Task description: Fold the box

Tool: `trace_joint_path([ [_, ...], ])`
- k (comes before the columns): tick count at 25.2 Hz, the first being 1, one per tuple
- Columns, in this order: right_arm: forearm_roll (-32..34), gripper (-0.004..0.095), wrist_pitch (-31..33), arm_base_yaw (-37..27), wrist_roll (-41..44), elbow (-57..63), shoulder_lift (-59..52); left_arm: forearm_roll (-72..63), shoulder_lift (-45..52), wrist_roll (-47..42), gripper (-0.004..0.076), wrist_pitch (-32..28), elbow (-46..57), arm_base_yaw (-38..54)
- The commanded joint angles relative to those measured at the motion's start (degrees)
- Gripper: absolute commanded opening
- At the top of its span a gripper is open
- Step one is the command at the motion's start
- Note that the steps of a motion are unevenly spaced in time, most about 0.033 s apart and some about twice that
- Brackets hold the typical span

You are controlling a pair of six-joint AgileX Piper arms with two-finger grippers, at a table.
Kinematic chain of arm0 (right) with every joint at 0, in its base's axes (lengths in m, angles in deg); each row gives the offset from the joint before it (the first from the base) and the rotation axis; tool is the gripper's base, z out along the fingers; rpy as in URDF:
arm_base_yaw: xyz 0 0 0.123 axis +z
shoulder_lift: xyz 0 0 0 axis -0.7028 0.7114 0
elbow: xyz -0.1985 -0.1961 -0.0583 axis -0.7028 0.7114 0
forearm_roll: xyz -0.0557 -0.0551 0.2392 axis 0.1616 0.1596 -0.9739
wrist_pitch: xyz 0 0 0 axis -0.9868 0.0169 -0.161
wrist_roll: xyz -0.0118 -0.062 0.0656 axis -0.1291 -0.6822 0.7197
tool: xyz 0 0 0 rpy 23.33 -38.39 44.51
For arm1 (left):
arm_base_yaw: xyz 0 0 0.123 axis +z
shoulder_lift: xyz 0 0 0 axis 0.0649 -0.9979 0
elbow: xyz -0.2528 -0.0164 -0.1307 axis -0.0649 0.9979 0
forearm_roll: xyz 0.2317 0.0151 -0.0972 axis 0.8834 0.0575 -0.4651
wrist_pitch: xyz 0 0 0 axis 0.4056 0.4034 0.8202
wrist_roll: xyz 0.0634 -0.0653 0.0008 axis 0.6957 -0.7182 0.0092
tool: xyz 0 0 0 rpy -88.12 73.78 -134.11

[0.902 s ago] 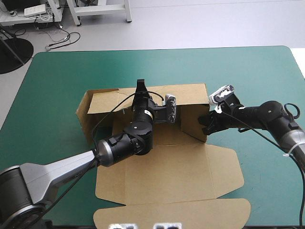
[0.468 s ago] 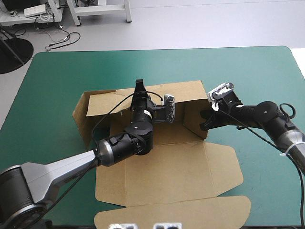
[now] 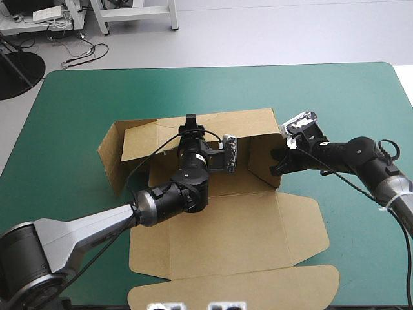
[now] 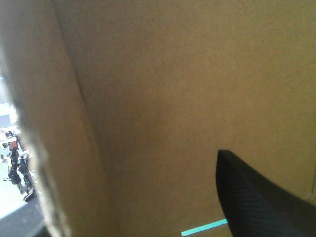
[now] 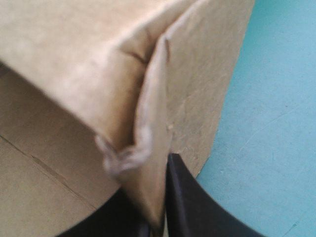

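While the lid lies flat, step: raising and tucking the walls of the box; by my read roughly mid-task
Box location: middle of the table; back wall, left wall and right wall stand up; lid and its flaps lie flat toward the near edge
Left gripper: inside the box, nose against the back wall near its top edge; wrist view shows one black finger well off the middle, so I read it as spread apart and holding nothing (its mate is a blur at the lower left, past the board's edge)
Right gripper: at the right wall from outside; fingers pinched onto the board's edge, sheet between them
Next move, my guess: keep the right wall square to the back wall while the left gripper presses the back wall inward; needs a firm pinch and a slow push; board tends to spring back, and the pinched corner already looks frayed
Hidden: left wrist view is nearly all board at close range, plus a thin strip of teal-green cover; can't tell whether any tab is tucked; box floor sits mostly behind the left arm in the high view; outer face of the back wall unseen
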Motion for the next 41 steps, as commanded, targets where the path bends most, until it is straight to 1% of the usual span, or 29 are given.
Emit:
trace_joint_path([
  [1, -1.9, 0.0, 2.2, 0.6, 0.9, -1.4, -1.3, -2.0, 2.1, -0.9, 0.0473, 3.2, -0.5, -0.7],
  [6, -1.5, 0.0, 2.5, 0.6, 1.6, -1.4, -1.3, -1.8, 4.8, -1.3, 0.0473, 4.2, -0.6, -3.3],
  [8, -0.2, 0.0, 2.7, 0.6, 2.5, -1.4, -1.3, -1.5, 6.4, -2.1, 0.0473, 4.7, -0.6, -4.6],
  [12, 3.4, 0.0, 2.8, 0.6, 5.2, -1.4, -1.3, -1.5, 11.3, -2.1, 0.0473, 9.0, -0.6, -8.1],
  [16, 3.9, 0.0, 2.7, 0.6, 6.3, -1.4, -1.3, -1.6, 16.4, -3.8, 0.0473, 9.7, -0.6, -12.3],
  [19, 3.9, 0.0, 2.7, 0.6, 6.7, -1.4, -1.3, -0.9, 18.4, -5.0, 0.0472, 10.6, -0.6, -14.7],
  [20, 3.9, 0.0, 2.7, 0.6, 7.1, -1.4, -1.3, 0.5, 19.8, -8.5, 0.0442, 10.5, -0.6, -15.7],
  [22, 3.9, 0.0, 2.7, 0.6, 8.2, -1.4, -1.3, 2.9, 21.7, -9.5, 0.0248, 9.6, -0.6, -15.4],
  [23, 3.9, 0.0, 2.8, 0.6, 8.5, -1.4, -1.3, 4.9, 22.7, -9.6, 0.0099, 9.4, -0.6, -14.9],
  [24, 3.9, 0.0, 3.0, 0.6, 9.0, -1.4, -1.3, 7.9, 23.4, -9.9, 0.0001, 8.9, -0.7, -14.2],
  [25, 3.9, 0.0, 3.2, 0.6, 9.5, -1.4, -1.3, 9.6, 23.8, -11.0, 0.0007, 8.6, -1.2, -13.4],
  [29, 4.7, 0.0, 4.2, 0.6, 11.6, -1.4, -1.3, 3.6, 24.6, -11.0, 0.0007, 3.9, -7.6, -5.9],
  [32, 5.4, 0.0, 4.9, 0.6, 13.4, -1.4, -1.3, -2.7, 24.8, -11.0, 0.0007, 0.0, -11.8, 2.2],
  [35, 5.5, 0.0, 5.1, 0.6, 15.9, -1.7, -1.8, -12.0, 24.8, -9.0, 0.0007, -3.3, -15.3, 12.7],
  [36, 5.9, 0.0, 5.8, 0.6, 17.5, -2.1, -2.0, -16.5, 24.8, -8.2, 0.0007, -4.4, -16.0, 17.7],
  [38, 8.1, 0.0, 7.8, 0.6, 21.6, -3.6, -1.9, -22.3, 24.8, -7.7, 0.0007, -5.6, -16.3, 25.3],
  [41, 14.0, 0.0002, 12.1, 0.6, 29.2, -7.4, -1.8, -33.6, 24.8, -7.2, 0.0007, -5.9, -16.3, 36.7],
])
